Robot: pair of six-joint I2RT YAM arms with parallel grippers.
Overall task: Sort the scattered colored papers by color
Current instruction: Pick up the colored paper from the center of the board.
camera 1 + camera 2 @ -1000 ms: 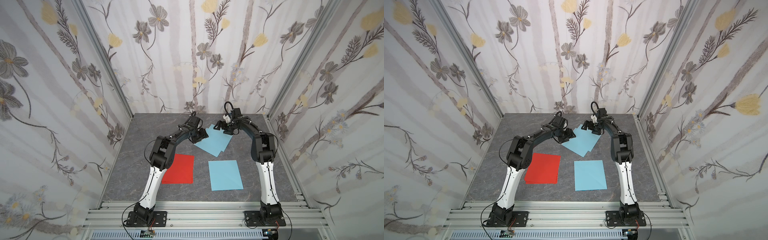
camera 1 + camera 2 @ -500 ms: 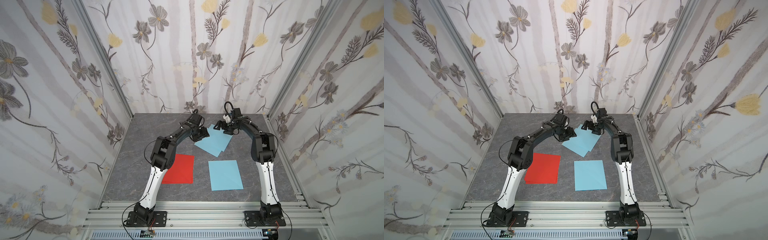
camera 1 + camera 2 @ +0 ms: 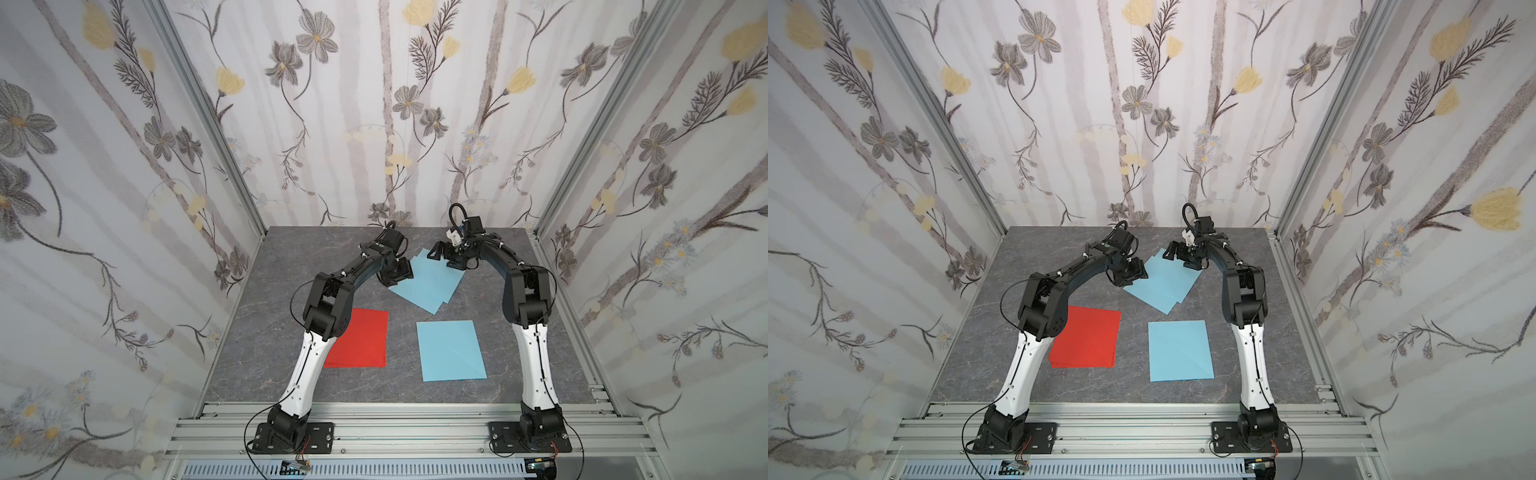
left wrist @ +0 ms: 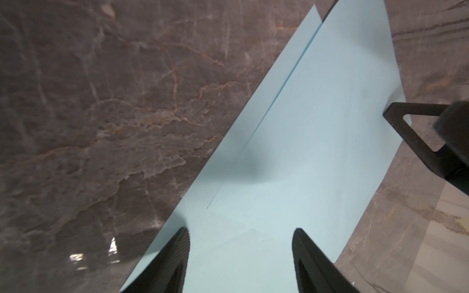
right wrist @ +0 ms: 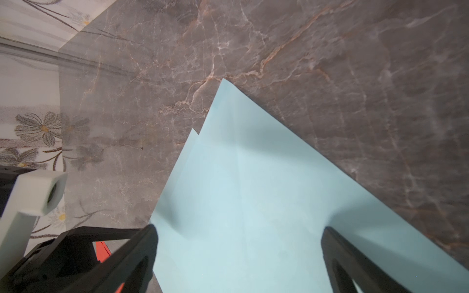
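Gathering blues: part-open left fingers (image 4: 175,256) and wide-open right fingers (image 5: 335,251) hover over blue papers (image 3: 428,278) at 12 o'clock; the next move probably needs pinching one edge.

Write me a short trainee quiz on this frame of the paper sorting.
1. True or false: the left tool and the right tool both stand open over the overlapping blue sheets.
2. In how many separate spots on the table does blue paper lie?
3. Where are the red papers?
A) under the right tool
B) on the robot's left half, beside but apart from the single blue sheet
C) on top of the overlapping blue sheets
Key: 1 true. 2 two. 3 B.
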